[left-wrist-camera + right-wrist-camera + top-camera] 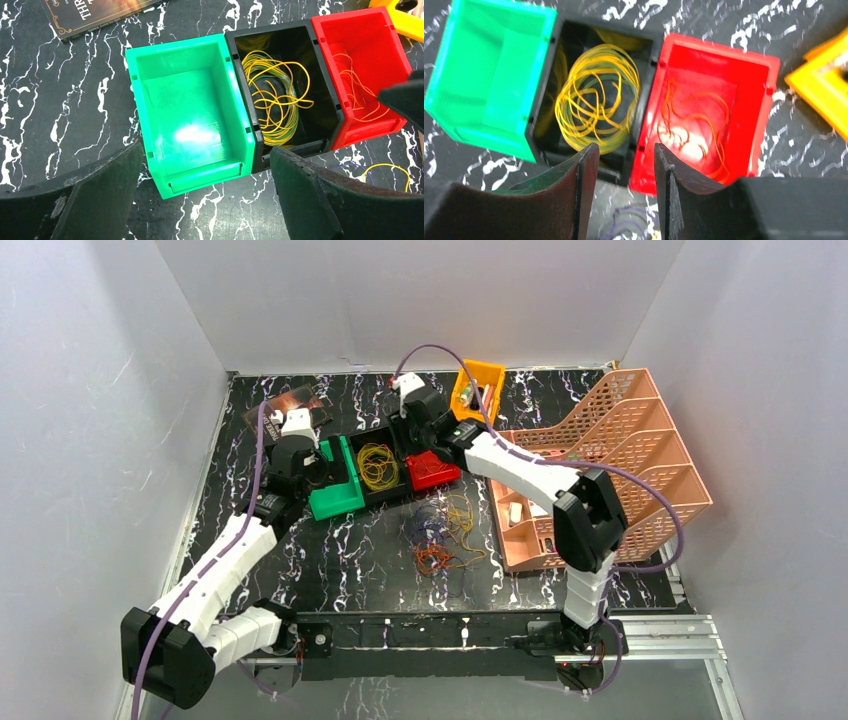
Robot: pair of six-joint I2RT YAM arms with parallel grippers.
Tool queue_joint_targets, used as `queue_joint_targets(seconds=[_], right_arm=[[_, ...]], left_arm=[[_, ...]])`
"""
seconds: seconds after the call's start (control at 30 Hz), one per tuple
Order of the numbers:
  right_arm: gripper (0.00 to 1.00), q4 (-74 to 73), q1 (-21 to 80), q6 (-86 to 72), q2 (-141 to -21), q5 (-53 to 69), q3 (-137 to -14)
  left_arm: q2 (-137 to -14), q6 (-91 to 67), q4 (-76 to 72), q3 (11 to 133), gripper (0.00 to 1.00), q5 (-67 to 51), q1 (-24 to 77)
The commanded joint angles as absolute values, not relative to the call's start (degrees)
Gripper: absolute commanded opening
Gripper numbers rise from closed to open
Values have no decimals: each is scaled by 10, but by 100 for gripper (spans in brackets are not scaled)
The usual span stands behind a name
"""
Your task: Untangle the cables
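Cables point(445, 535) lie tangled just in front of the black bin point(285, 35), with yellow loops point(272, 100) inside it and orange strands point(694, 120) in the red bin point(759, 115) next door. Above it, the left gripper point(205, 165) is spread wide and the right gripper point(625, 155) partly apart, both empty.

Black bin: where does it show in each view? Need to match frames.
Top external: black bin mid-table, just left of centre.
Left wrist: black bin upper right of centre.
Right wrist: black bin upper left of centre.
Shared landmark: green bin against its left side in all three.
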State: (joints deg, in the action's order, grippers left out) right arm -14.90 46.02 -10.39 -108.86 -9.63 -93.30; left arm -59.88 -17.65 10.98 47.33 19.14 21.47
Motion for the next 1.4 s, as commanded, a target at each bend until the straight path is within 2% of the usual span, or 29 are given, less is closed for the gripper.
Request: queue_joint_targets(seconds=[0.0,0.37,0.6,0.87,1.37], right_arm=[[53,-140,461,-97,-987,-130,-857],[53,-221,461,-127,-736,-136,-638],[53,-257,461,-146,-649,-117,-534],[51,-194,461,-159,-628,-70,-438],[46,-111,461,-156,-724,-29,-415]], left_arm=[[-607,-190,148,502,98,197,212],[-600,-183,148,498,98,95,219],[-632,-225,147,483,98,150,371],[-624,-274,114,426,98,122,408],[-626,-254,123,443,98,141,408]])
